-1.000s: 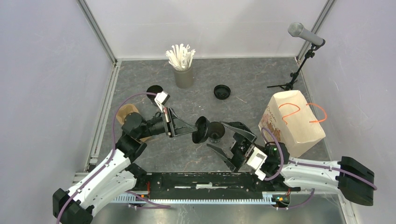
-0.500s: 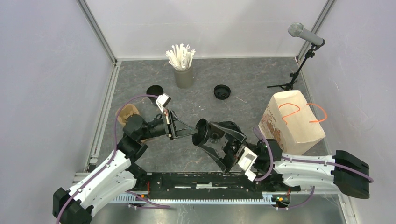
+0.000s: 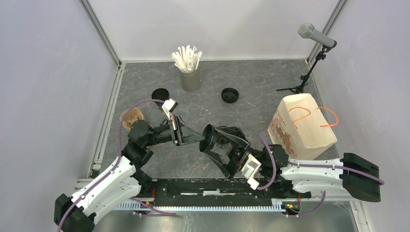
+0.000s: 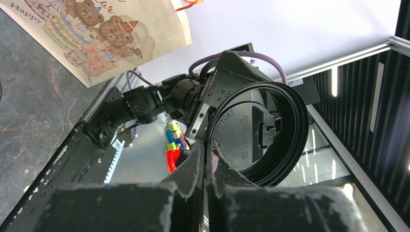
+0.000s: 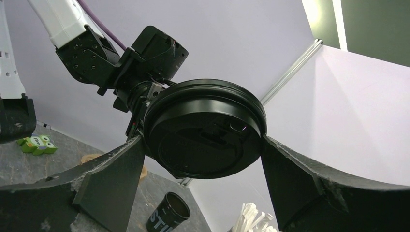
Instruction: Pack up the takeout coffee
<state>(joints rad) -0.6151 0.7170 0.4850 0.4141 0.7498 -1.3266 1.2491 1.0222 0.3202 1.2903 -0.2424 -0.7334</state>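
My left gripper [image 3: 199, 137] is shut on the rim of a round black lid [image 3: 209, 137] and holds it on edge above the table's middle. In the left wrist view the jaws [image 4: 208, 147] pinch the lid [image 4: 256, 133]. My right gripper [image 3: 218, 145] is open, one finger on each side of that lid. In the right wrist view its tips [image 5: 203, 140] sit at the rim of the lid [image 5: 205, 128]. A black cup [image 3: 222, 143] stands on the table under the right gripper, mostly hidden. Another open black cup [image 3: 160, 94] stands at the back left and shows in the right wrist view [image 5: 169, 212].
A second black lid [image 3: 230, 94] lies at the back. The grey cup of white straws [image 3: 190, 72] stands behind it. A paper bag [image 3: 300, 125] stands at the right, a microphone stand [image 3: 309, 58] at the back right. A brown carrier [image 3: 131, 118] lies left.
My right gripper has moved left to the lid, so its open fingers now straddle it. My left gripper has shifted a little toward me with the lid.
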